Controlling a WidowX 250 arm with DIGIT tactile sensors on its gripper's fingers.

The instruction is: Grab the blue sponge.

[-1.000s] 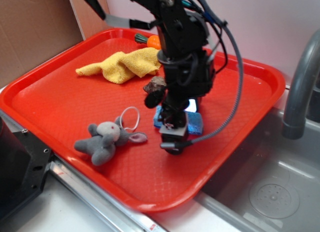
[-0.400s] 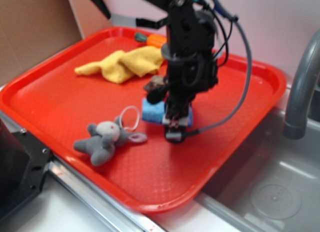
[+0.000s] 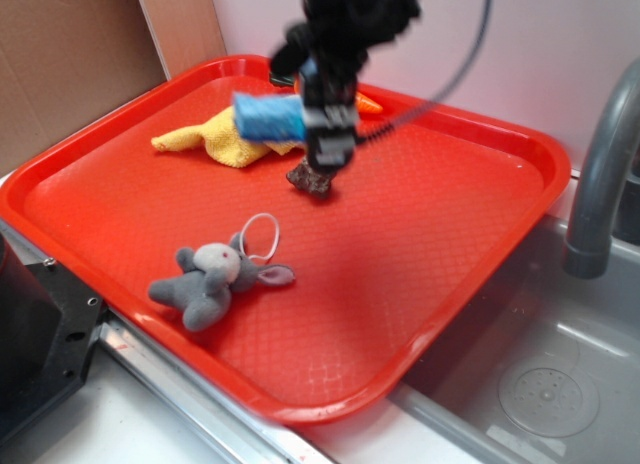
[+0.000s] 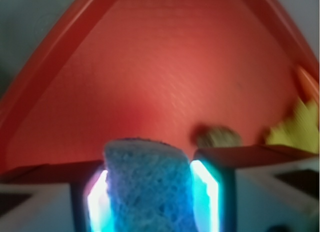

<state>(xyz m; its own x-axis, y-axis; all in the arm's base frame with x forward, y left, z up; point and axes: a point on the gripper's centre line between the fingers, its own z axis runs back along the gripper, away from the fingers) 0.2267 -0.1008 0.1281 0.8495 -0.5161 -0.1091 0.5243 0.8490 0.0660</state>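
Blue sponge (image 3: pixel 268 117) is shown clamped between the jaws of the gripper (image 3: pixel 318 134), lifted clear above the red tray (image 3: pixel 420 284); its long axis is seen projecting leftward from the jaws, over the yellow cloth (image 3: pixel 225 142).

Tray (image 3: pixel 480 274) fills frame centre, sink basin (image 3: pixel 560 384) at lower right, faucet (image 3: pixel 600 164) at right edge. Cardboard (image 3: pixel 70 54) at upper left, behind tray. Gripper (image 3: pixel 322 134) at upper centre, above tray, sponge (image 3: pixel 265 117) between jaws, sticking out to left. Cloth (image 3: pixel 215 139) on tray just behind and left of sponge. Carrot (image 3: pixel 368 104) at tray's far rim, right of gripper. Rock (image 3: pixel 310 177) on tray directly below gripper. Plush bunny (image 3: pixel 205 279) at lower left on tray, ring (image 3: pixel 260 236) touching its upper right.
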